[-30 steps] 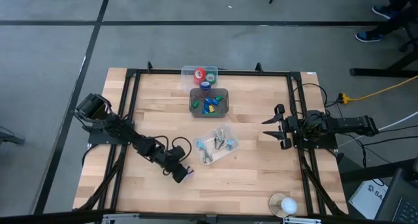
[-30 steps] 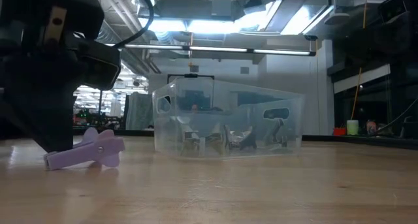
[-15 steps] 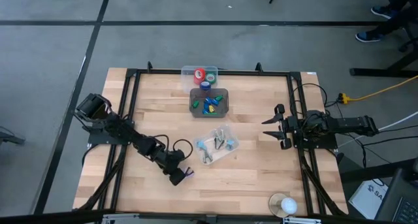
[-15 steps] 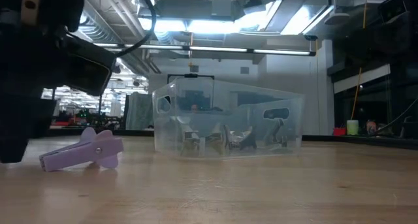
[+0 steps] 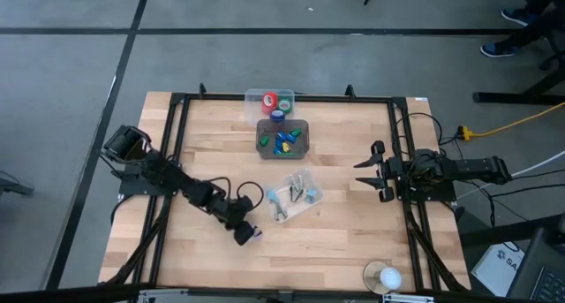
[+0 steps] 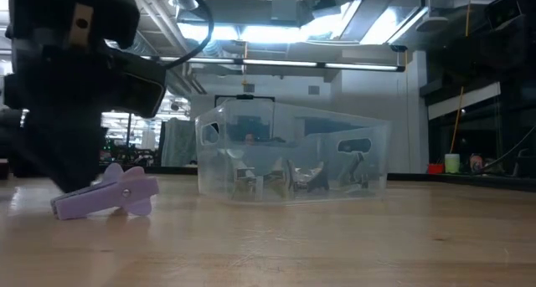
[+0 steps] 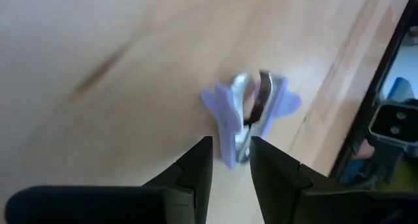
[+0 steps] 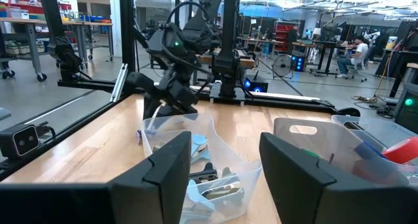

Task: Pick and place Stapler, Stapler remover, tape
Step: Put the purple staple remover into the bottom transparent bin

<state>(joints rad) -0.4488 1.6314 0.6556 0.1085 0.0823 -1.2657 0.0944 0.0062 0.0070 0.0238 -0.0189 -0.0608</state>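
A purple stapler remover [image 5: 255,235] lies flat on the wood table [image 5: 353,241], also seen in the low view [image 6: 107,195] and the left wrist view [image 7: 251,113]. My left gripper [image 5: 243,236] slants down at its left end, open, a fingertip on either side of the remover's near end [image 7: 232,160]. The tape shows as red [image 5: 269,100], green [image 5: 284,104] and blue [image 5: 277,116] rolls at the far edge. No stapler shows in any view. My right gripper [image 5: 366,175] waits open at the table's right side. My left gripper has its open fingers [image 7: 196,165] beside the remover's near end, slanting down from the table's left. Whether they touch it, I cannot tell. The remover lies on the table.
A clear tub [image 5: 296,195] with small metal and blue items stands mid-table, right of the remover. A grey tray [image 5: 282,138] of small coloured pieces sits behind it. A white round object [image 5: 384,275] rests near the front right. A black frame [image 5: 177,144] rims the table.
My left gripper drew back a little from the remover toward the table's near left, then came back to its left end. The remover has stayed flat on the table, almost in place.
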